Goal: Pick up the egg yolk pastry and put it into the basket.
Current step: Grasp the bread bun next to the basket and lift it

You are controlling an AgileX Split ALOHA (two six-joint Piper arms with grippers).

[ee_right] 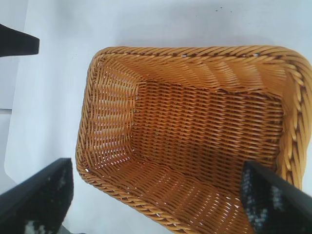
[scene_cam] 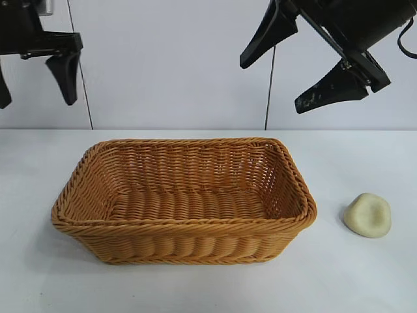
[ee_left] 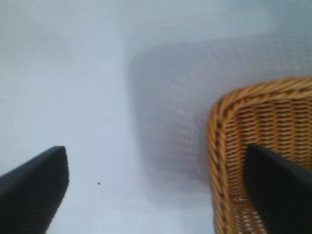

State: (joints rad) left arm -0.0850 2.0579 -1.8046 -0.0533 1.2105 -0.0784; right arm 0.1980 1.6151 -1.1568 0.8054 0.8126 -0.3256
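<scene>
Right gripper (scene_cam: 300, 65) hangs spread and empty, high above the basket's (scene_cam: 182, 225) right end. On the white surface (scene_cam: 365, 280), the egg yolk pastry (scene_cam: 368, 214) lies just right of the basket, apart from it. Left gripper (scene_cam: 36, 81), also spread, hovers far left.

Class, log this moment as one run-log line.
egg yolk pastry: on table, right of basket | left gripper: open, raised | right gripper: open, raised

Basket (scene_cam: 184, 251) at centre of surface (scene_cam: 365, 287); egg yolk pastry (scene_cam: 368, 214) to its right, apart. Left hand (scene_cam: 32, 81) above left, right hand (scene_cam: 296, 72) above right.
</scene>
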